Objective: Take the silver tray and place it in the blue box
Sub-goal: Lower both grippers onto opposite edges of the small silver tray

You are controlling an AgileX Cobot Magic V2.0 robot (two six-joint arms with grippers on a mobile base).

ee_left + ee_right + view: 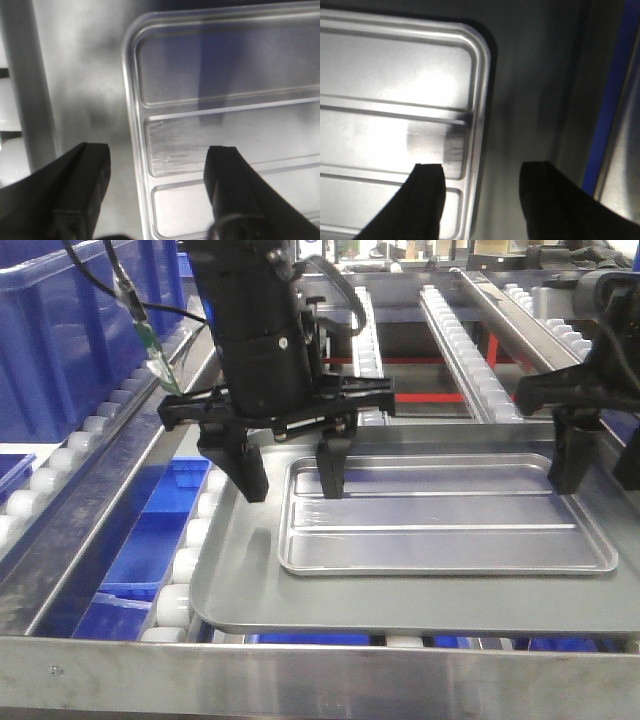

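Evidently this is the grasping step, with nothing gripped yet. The silver tray (445,530) lies flat inside a larger grey tray (300,610), just right of that tray's middle.

The left fingers (85,180) are spread and hold nothing. They straddle the silver tray's left short rim, one tip over its base and the other outside, over the grey tray. The right fingers (422,200) are likewise released across the right short rim. How high the tips sit above the metal I cannot tell.

To do this well, I would lower both arms evenly until the tips reach rim depth, then close both sides together so the tray does not skate sideways. The rim looks low and slick, so the bite should sit square on it. The outer tips must not catch the grey tray, or it may come up too. Lift level, both ends at the same pace.

The box (60,340) stands well apart on the left, and its wall looks tall, so the tray will probably need to rise well clear before crossing.

The grey tray rests on a roller surface (185,560) behind a steel rail (300,670). Small blue bins (150,540) sit below, and more roller lanes (460,340) run behind, as in a workshop.
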